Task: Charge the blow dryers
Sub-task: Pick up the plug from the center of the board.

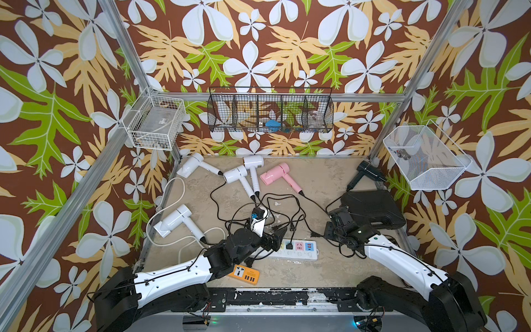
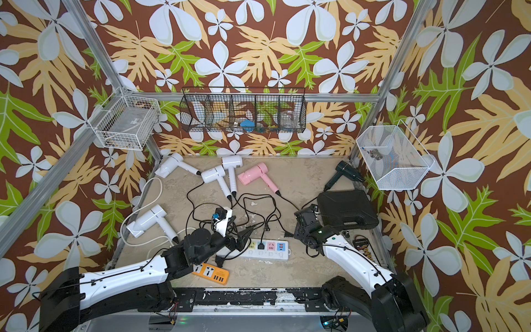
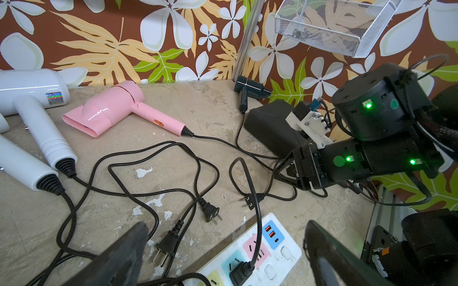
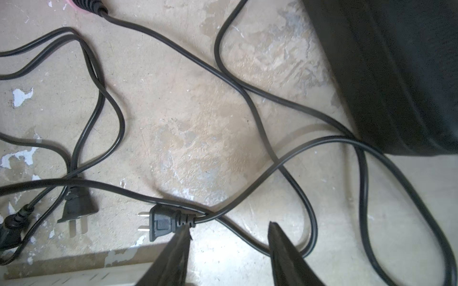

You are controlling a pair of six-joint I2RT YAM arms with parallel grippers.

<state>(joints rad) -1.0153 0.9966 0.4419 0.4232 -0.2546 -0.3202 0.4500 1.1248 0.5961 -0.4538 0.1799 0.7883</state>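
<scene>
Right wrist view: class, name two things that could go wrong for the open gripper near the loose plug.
1. The plug lies outside the right gripper, beside one fingertip. Cords run between the jaws, so closing may grab cord instead.
2. The cords cross and loop, so lifting one might drag others, perhaps the one plugged into the strip.

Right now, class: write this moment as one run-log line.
left hand: open, empty, above white power strip | right hand: open, empty, beside loose plug | sockets: one seated plug

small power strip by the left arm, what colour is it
The small power strip is orange; clearest in a top view.
</scene>
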